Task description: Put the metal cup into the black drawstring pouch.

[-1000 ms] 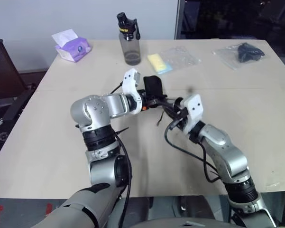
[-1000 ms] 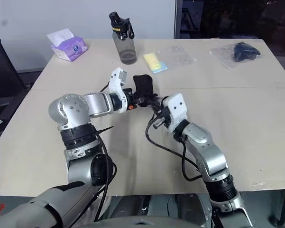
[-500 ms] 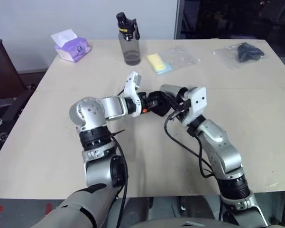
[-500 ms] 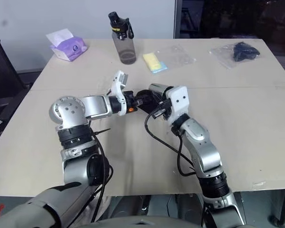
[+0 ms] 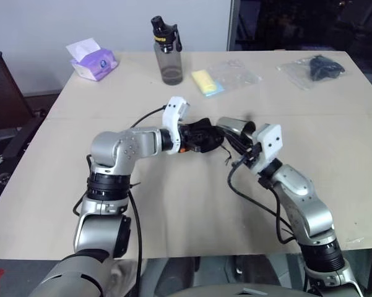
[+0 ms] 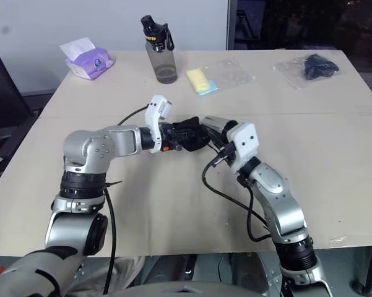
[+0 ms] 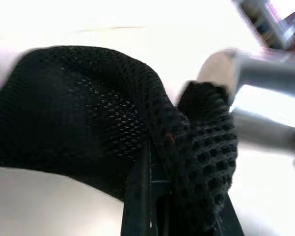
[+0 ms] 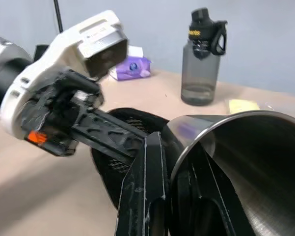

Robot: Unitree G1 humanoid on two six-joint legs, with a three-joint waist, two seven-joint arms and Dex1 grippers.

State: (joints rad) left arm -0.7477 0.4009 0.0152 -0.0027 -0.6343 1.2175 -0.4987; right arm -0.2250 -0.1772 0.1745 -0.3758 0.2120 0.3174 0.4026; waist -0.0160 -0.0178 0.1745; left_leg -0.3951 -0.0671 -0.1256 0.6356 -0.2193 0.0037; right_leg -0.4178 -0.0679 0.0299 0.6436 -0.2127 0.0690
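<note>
The rigid, slippery-looking metal cup [image 5: 234,128] is pinched at its rim by the right gripper [image 8: 179,162], while the limp black drawstring pouch [image 5: 201,135] is clamped at its mouth edge by the left gripper [image 5: 195,137].

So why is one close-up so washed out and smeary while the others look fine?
Left wrist view: the table behind the black drawstring pouch is blown out to white, and the metal cup is a blurred streak. Right wrist view: evenly lit, the cup's rim sharp, the water bottle softer. Head views: even light, no glare.
</note>
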